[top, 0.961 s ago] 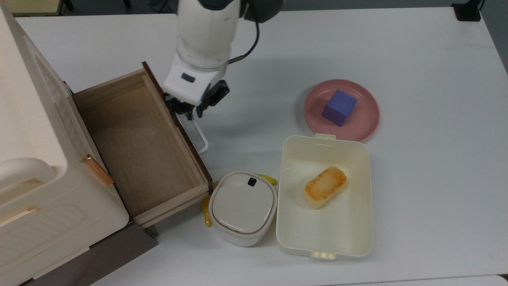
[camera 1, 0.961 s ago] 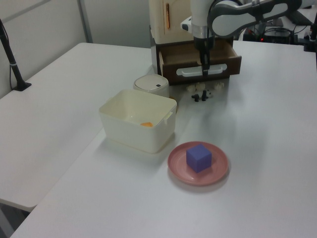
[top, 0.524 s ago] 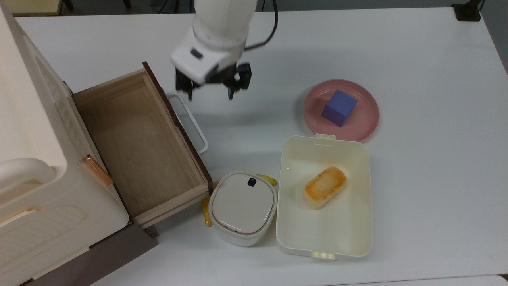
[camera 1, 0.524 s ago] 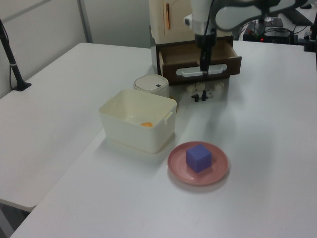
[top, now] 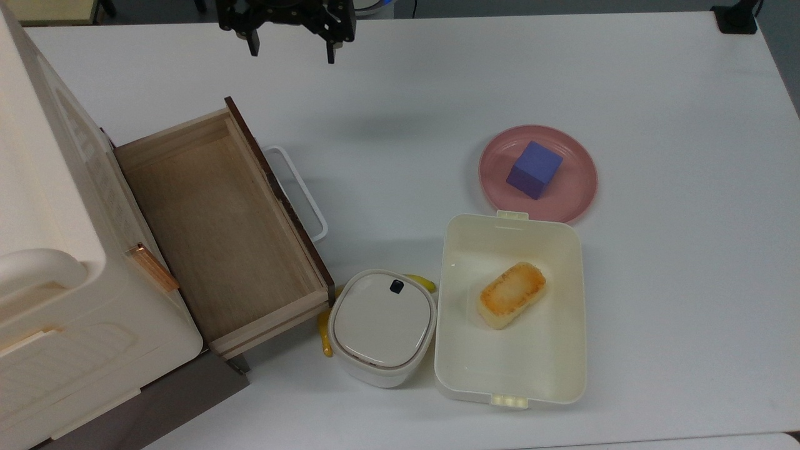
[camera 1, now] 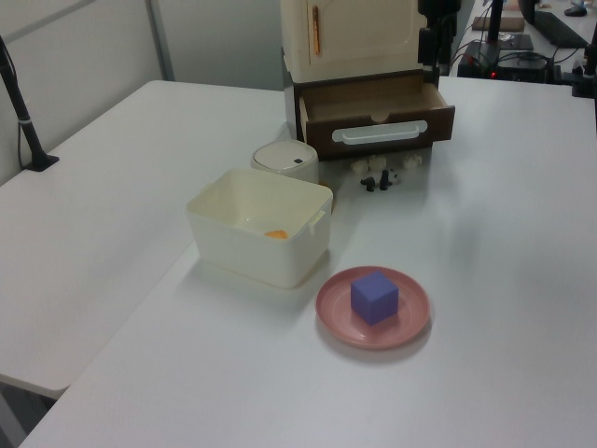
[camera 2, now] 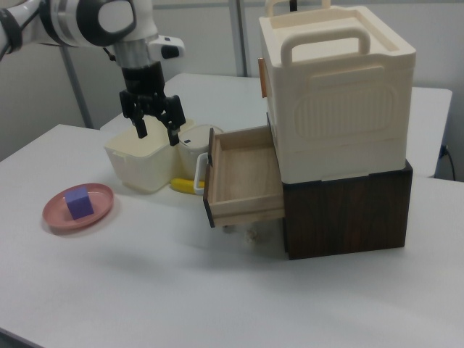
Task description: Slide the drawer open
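The drawer (top: 219, 231) stands pulled far out of the dark wooden base, its light plywood inside bare. Its dark brown front panel (top: 278, 194) faces the top view's right and carries a white loop handle (top: 299, 190). My gripper (top: 290, 47) hangs open near the top view's upper edge, well away from the handle, with nothing between its fingers. The right view shows the gripper (camera 2: 156, 129) raised above the table, to the left of the drawer (camera 2: 243, 177) and its handle (camera 2: 198, 176). In the left view the drawer (camera 1: 378, 112) juts toward the camera.
A cream cabinet (top: 50, 250) with a copper tab (top: 153, 267) sits over the drawer. Next to the drawer's front corner stand a small lidded cream container (top: 382, 325) and a yellow object (top: 325, 340). Further right: an open lunch box (top: 550, 350) holding toasted bread (top: 512, 294), and a pink plate (top: 578, 187) with a purple cube (top: 533, 169).
My gripper left the white handle, opened, rose, and moved away toward the top view's upper edge. The drawer has stayed put.
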